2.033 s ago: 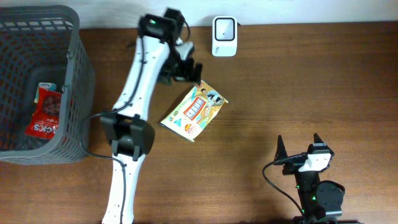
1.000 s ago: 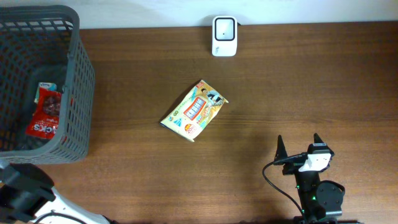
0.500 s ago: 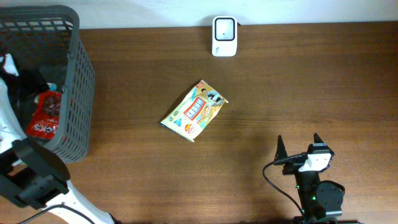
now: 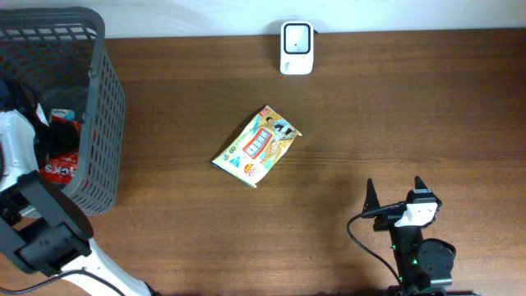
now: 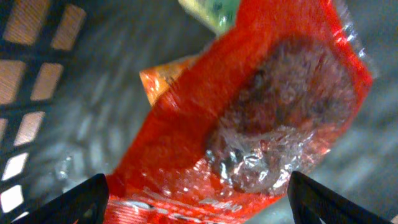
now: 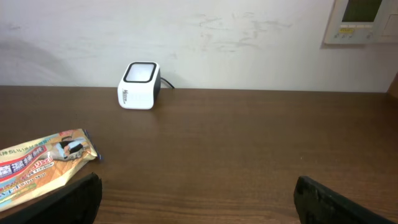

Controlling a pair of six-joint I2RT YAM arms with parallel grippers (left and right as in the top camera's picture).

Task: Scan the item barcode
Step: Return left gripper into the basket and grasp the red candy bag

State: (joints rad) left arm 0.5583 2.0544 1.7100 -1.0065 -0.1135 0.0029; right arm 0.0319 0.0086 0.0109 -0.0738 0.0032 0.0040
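**Entry: surface with 1 scanner as landmark**

- Scanner [image 4: 296,48]: white, at the far edge of the surface [image 4: 394,107], by the wall.
- Yellow packet [image 4: 257,145]: flat on the surface, printed face up, nearer the robot than the scanner and slightly to its left. It touches nothing else. Long axis diagonal, with the far end toward the scanner and the near end down-left.
- Basket [image 4: 107,123]: grey mesh, far left of the scanner.
- Red packet [image 4: 62,160]: inside the basket, partly hidden by the left arm [image 4: 20,156].
- Left claw [image 5: 199,199]: spread wide, just above the red packet, pinching nothing.
- Right claw [image 4: 394,196]: spread wide and empty, at the near edge, right of the scanner.

**View notes**

- Left wrist: the only view with the red packet close. It shows a clear window with brown contents, 1 orange and 1 green wrapper beneath, and blurred mesh.
- Right wrist: the only view with the scanner's side and cable, and the yellow packet at its left edge.
- Overhead: the only view with the whole layout.
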